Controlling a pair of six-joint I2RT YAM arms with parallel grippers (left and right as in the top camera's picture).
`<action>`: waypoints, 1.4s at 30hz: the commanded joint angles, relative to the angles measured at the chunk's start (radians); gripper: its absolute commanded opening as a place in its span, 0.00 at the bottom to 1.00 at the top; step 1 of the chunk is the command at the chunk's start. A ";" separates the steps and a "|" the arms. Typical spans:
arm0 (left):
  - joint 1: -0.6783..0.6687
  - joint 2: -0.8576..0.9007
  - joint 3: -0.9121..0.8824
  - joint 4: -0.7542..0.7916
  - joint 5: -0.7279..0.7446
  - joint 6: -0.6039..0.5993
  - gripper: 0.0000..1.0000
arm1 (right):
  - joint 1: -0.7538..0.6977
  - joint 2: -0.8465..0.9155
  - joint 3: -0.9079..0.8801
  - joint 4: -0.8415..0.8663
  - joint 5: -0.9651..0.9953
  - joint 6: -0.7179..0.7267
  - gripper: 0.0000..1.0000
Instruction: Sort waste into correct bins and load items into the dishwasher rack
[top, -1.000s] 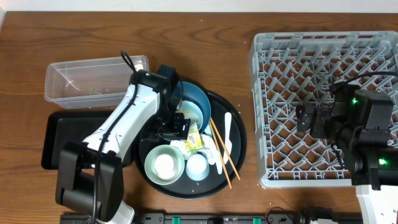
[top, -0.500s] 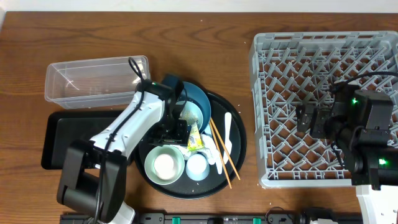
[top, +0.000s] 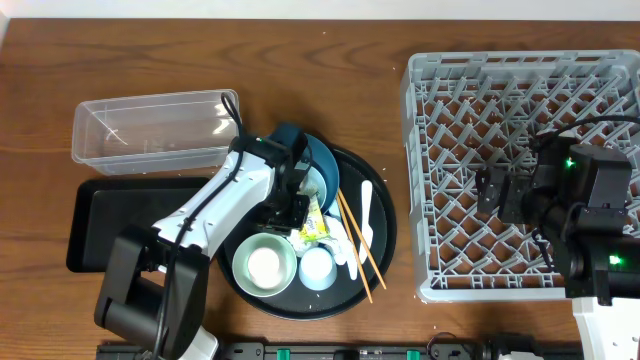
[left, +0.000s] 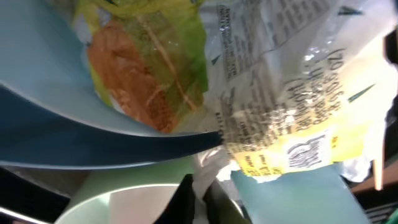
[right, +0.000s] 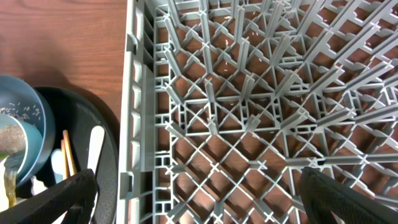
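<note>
Grey rack (top: 430, 90) sits at the right of the bench (top: 320, 90) with the right end effector (top: 495, 190) over it; the left end effector (top: 297, 203) is down at the snack packet (top: 313, 222) on the round black tray (top: 388, 235). Left wrist: fingers (left: 186, 202) fully closed just below the snack packet's edge, can't tell if anything is pinched. Right wrist: jaws wide apart, empty, above the rack pegs.

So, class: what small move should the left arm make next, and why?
Probably a short straight lift: the left end effector looks shut on the snack packet, beside the pale-green bowl on the round tray, so rising first should clear the dishes.
</note>
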 joint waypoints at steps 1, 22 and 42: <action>0.001 0.003 0.021 -0.024 -0.051 0.005 0.06 | 0.010 0.000 0.018 -0.002 -0.001 0.012 0.99; 0.084 -0.198 0.217 -0.130 -0.213 0.024 0.06 | 0.010 0.000 0.018 -0.002 0.003 0.011 0.99; 0.403 -0.280 0.223 0.169 -0.226 0.005 0.06 | 0.010 0.000 0.018 -0.005 0.003 0.012 0.99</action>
